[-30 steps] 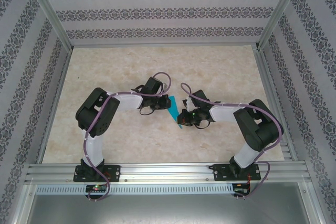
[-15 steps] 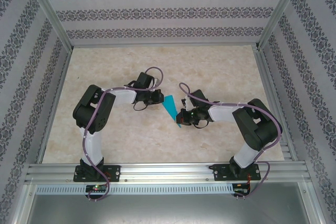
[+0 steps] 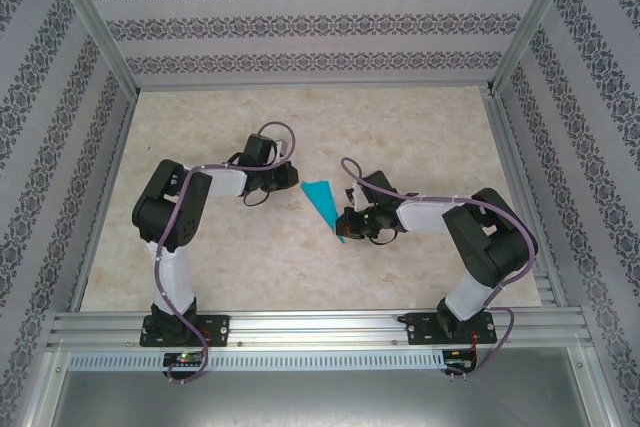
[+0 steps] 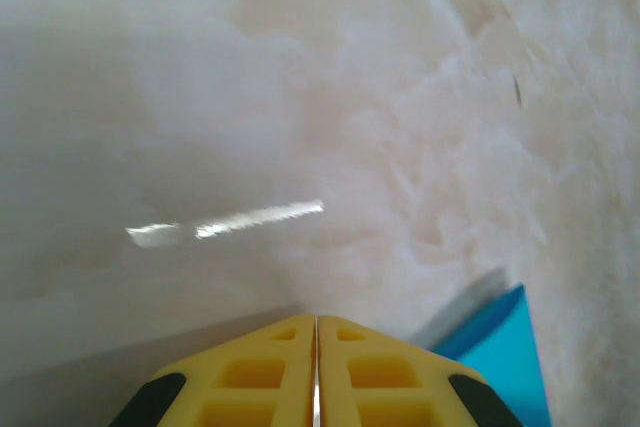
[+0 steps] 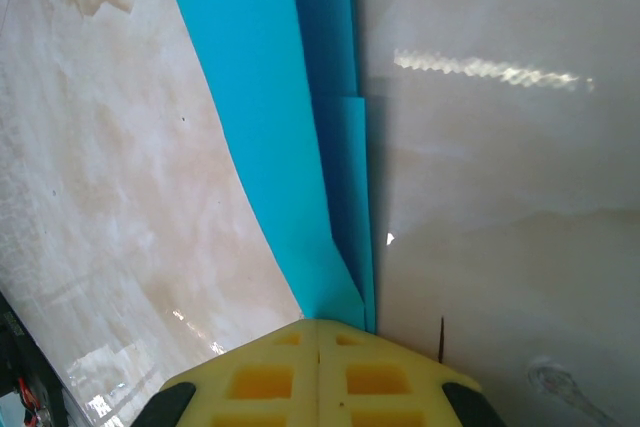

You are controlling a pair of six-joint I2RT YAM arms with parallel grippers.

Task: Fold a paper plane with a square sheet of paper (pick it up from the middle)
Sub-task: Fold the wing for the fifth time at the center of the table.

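The teal-blue paper plane [image 3: 322, 201] lies on the marble table as a narrow pointed dart, wide end toward the back. In the right wrist view its folded layers [image 5: 270, 117] narrow down into my right gripper [image 5: 318, 323], which is shut on its pointed end. From above, that gripper [image 3: 347, 227] sits over the tip. My left gripper [image 3: 293, 179] is slightly open with nothing in it, a little to the left of the wide end. Its yellow fingertips [image 4: 317, 319] nearly meet over bare table, with a corner of the paper [image 4: 505, 357] at the lower right.
The beige marble table [image 3: 420, 127] is fenced by aluminium rails and patterned walls on three sides. Both arm bases stand on the rail at the near edge [image 3: 320, 327]. Open tabletop lies behind and in front of the paper.
My left gripper has drawn back to the left, off the wide end of the paper. The whole wide end now shows. The right gripper has stayed on the pointed end.
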